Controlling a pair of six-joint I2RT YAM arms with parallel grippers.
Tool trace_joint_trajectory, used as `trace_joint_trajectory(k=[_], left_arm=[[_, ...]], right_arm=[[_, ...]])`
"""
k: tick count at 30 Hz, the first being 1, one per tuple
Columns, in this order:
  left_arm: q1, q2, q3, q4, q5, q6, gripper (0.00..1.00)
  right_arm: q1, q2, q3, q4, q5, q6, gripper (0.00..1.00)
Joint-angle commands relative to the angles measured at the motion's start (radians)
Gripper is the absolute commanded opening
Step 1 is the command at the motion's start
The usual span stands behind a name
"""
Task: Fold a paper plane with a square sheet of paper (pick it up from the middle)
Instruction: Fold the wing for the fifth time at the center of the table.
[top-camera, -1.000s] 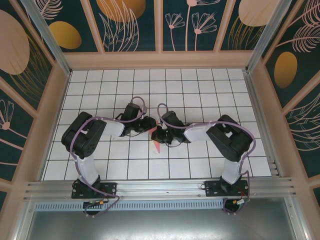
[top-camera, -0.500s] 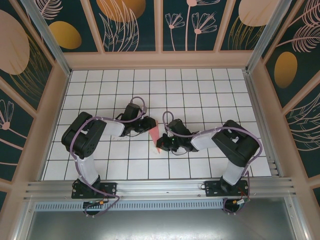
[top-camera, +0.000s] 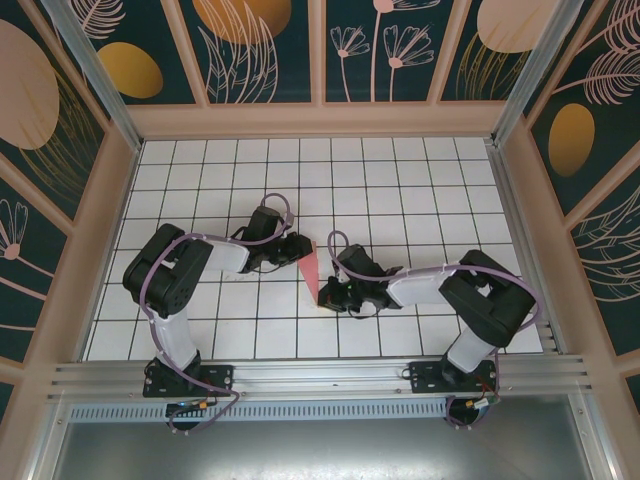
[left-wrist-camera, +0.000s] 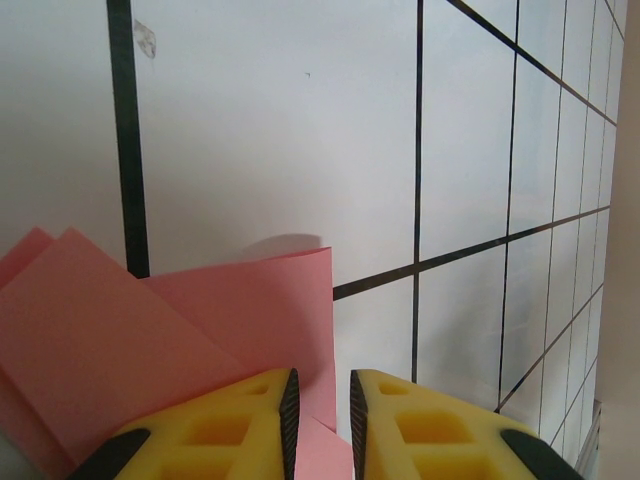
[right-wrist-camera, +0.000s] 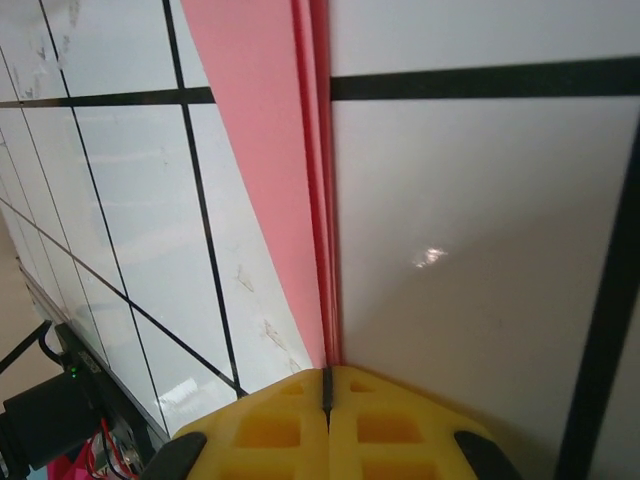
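Note:
The paper plane (top-camera: 311, 270) is a narrow, pointed piece of folded salmon-pink paper lying on the tiled table between my two grippers. My left gripper (top-camera: 298, 252) sits at its far end. In the left wrist view the yellow fingers (left-wrist-camera: 320, 420) stand a narrow gap apart over the pink layers (left-wrist-camera: 150, 330), pinching nothing that I can see. My right gripper (top-camera: 326, 296) is at the near tip. There its jaws (right-wrist-camera: 327, 385) are shut on the stacked fold edges of the paper (right-wrist-camera: 265, 130), which run straight into them.
The white gridded table (top-camera: 400, 190) stretches to raised wooden walls on three sides. An aluminium rail (top-camera: 320, 375) with both arm bases runs along the near edge. Bare tiles (right-wrist-camera: 480, 250) lie right of the fold line.
My right gripper has slid toward the near edge along the paper's fold, uncovering more of the pink paper. The left gripper has stayed where it was.

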Motion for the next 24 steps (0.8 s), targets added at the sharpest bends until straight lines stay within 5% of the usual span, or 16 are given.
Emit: trace_joint_trajectory(k=[1, 9, 24], left_arm=[[0.006, 0.036, -0.023, -0.113, -0.107, 0.023, 0.25], [0.006, 0.034, -0.018, -0.119, -0.104, 0.024, 0.25], [0.006, 0.035, -0.017, -0.126, -0.113, 0.025, 0.25]], right_arm=[[0.009, -0.024, 0.075, -0.041, 0.020, -0.024, 0.07], [0.004, 0.108, 0.178, -0.031, 0.013, -0.043, 0.06], [0.019, 0.105, -0.030, 0.055, -0.022, 0.023, 0.07]])
